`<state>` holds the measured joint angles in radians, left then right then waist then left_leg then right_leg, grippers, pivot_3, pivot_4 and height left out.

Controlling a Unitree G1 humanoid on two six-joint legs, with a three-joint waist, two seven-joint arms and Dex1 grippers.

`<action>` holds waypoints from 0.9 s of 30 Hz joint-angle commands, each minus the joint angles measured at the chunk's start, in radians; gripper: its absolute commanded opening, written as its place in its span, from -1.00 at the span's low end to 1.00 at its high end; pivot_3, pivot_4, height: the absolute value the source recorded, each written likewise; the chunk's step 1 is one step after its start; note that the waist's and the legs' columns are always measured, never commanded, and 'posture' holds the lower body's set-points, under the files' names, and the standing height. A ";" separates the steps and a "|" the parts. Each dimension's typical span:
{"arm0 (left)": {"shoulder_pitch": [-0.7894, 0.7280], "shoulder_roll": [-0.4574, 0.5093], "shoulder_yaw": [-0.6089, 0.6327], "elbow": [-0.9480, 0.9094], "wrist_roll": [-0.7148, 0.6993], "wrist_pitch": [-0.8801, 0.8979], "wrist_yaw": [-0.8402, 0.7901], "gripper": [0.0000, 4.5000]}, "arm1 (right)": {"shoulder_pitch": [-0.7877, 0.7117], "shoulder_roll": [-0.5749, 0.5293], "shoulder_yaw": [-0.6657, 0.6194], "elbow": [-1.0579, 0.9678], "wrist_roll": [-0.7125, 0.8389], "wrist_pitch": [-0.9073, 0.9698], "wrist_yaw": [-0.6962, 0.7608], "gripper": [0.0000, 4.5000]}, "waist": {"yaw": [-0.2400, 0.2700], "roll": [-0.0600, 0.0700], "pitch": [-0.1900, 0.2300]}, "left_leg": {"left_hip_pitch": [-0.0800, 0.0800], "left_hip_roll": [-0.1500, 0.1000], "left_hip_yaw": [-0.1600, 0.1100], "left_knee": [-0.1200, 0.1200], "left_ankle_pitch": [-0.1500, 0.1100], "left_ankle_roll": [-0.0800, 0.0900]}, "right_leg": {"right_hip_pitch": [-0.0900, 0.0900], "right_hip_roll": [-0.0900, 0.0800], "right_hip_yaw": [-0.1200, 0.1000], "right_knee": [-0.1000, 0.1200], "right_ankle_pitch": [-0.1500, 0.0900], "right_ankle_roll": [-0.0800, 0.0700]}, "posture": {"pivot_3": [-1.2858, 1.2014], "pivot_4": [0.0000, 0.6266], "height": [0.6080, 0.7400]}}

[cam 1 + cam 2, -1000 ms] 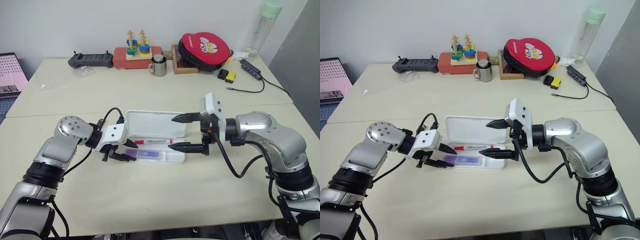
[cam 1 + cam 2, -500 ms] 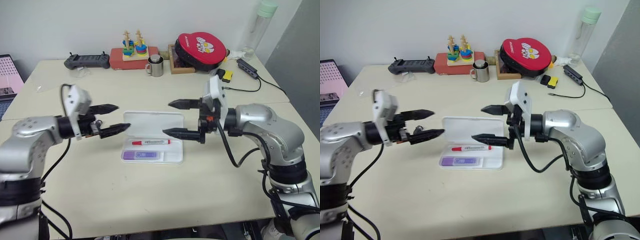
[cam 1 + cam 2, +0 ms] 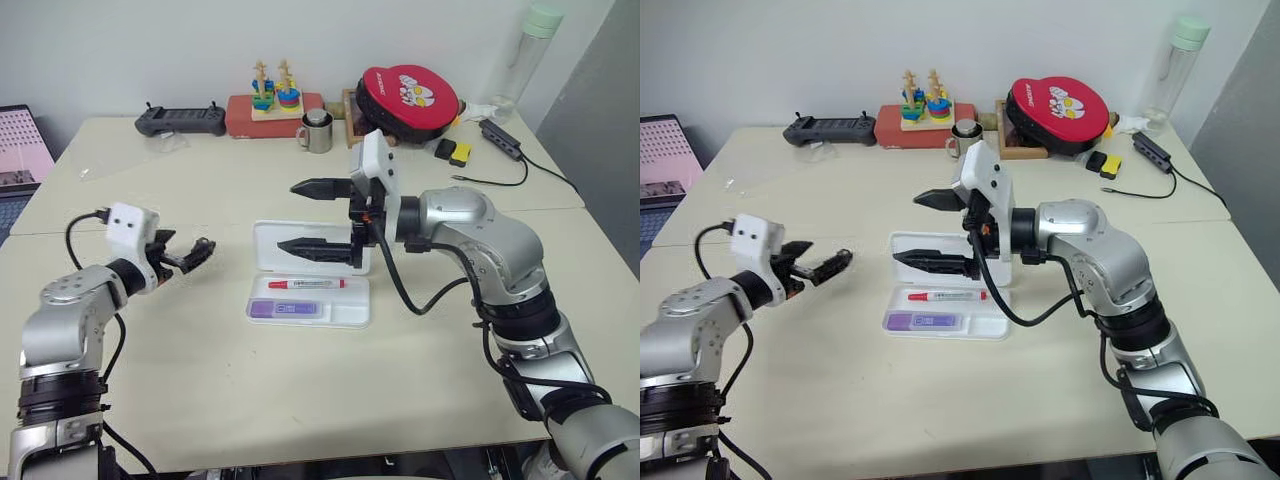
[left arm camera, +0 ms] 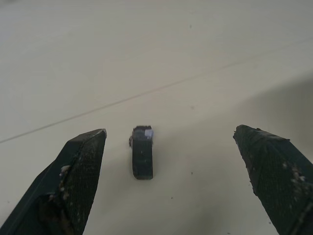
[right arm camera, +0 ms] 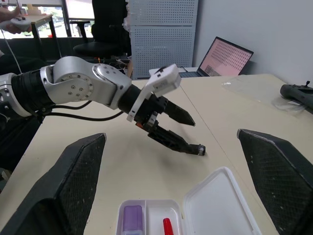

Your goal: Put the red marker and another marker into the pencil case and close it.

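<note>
The pencil case lies open in the middle of the table, its white lid flat behind the tray. In the tray, the red marker lies behind another marker, the purple one. My right gripper hovers above the lid, pointing left, open and empty. To the left of the case, apart from it, my left gripper is open and empty. In the left wrist view a small dark stubby object lies on the table between the fingers.
Along the back edge stand a black controller, a stacking toy on a red box, a metal mug, a red round pouch and a bottle. A cable hub is at the back right. A laptop sits far left.
My left gripper has drawn away from the purple marker in the tray, swung out to the left and opened wide. My right gripper has shifted left over the lid.
</note>
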<state>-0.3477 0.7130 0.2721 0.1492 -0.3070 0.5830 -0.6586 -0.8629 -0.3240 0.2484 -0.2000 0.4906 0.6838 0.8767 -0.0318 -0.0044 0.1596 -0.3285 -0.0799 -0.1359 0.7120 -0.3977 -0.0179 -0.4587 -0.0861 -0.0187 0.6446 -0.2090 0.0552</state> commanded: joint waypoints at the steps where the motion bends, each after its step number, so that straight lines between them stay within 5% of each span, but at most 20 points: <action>1: -0.047 0.006 -0.038 0.058 0.026 -0.027 -0.009 0.99 | 0.003 -0.004 -0.018 -0.069 0.010 0.003 -0.011 1.00 | 0.000 0.000 0.000 | 0.000 0.000 0.000 0.000 0.000 0.000 | 0.000 0.000 0.000 0.000 0.000 0.000 | 0.03 -0.52 1.00; 4: -0.066 -0.004 -0.076 0.127 0.068 -0.047 0.013 0.99 | 0.014 -0.012 -0.022 -0.087 0.014 0.017 -0.023 1.00 | -0.001 0.000 0.000 | 0.000 0.000 0.000 0.000 0.000 0.000 | 0.000 0.000 0.000 0.000 0.000 0.000 | 0.03 -0.52 1.00; 8: -0.092 -0.015 -0.096 0.167 0.073 -0.030 0.016 0.74 | 0.023 -0.023 -0.034 -0.098 0.020 0.029 -0.027 1.00 | -0.001 0.000 0.000 | 0.000 0.000 0.000 0.000 0.000 0.000 | -0.001 0.000 0.000 0.000 0.000 0.000 | 0.03 -0.52 1.00; 23: -0.113 -0.037 -0.079 0.217 0.080 -0.043 0.067 -0.75 | 0.024 -0.052 -0.045 -0.087 0.021 0.023 -0.018 1.00 | -0.001 -0.001 0.000 | 0.000 0.000 0.001 0.000 0.000 0.000 | 0.000 0.000 0.001 0.001 0.000 0.000 | 0.03 -0.52 1.00; 27: -0.118 -0.024 -0.048 0.228 0.070 -0.062 0.082 -0.83 | 0.032 -0.073 -0.068 -0.098 0.039 0.031 -0.007 1.00 | -0.001 -0.001 0.000 | 0.000 0.000 0.001 0.000 0.000 0.000 | 0.000 0.000 0.001 0.001 0.000 0.000 | 0.03 -0.52 1.00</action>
<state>-0.4567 0.6717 0.1837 0.3722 -0.2361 0.5371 -0.5942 -0.8317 -0.3862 0.2210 -0.2585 0.4992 0.7158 0.8596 -0.0329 -0.0050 0.1592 -0.3284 -0.0802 -0.1350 0.7124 -0.3977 -0.0179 -0.4592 -0.0864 -0.0176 0.6452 -0.2090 0.0553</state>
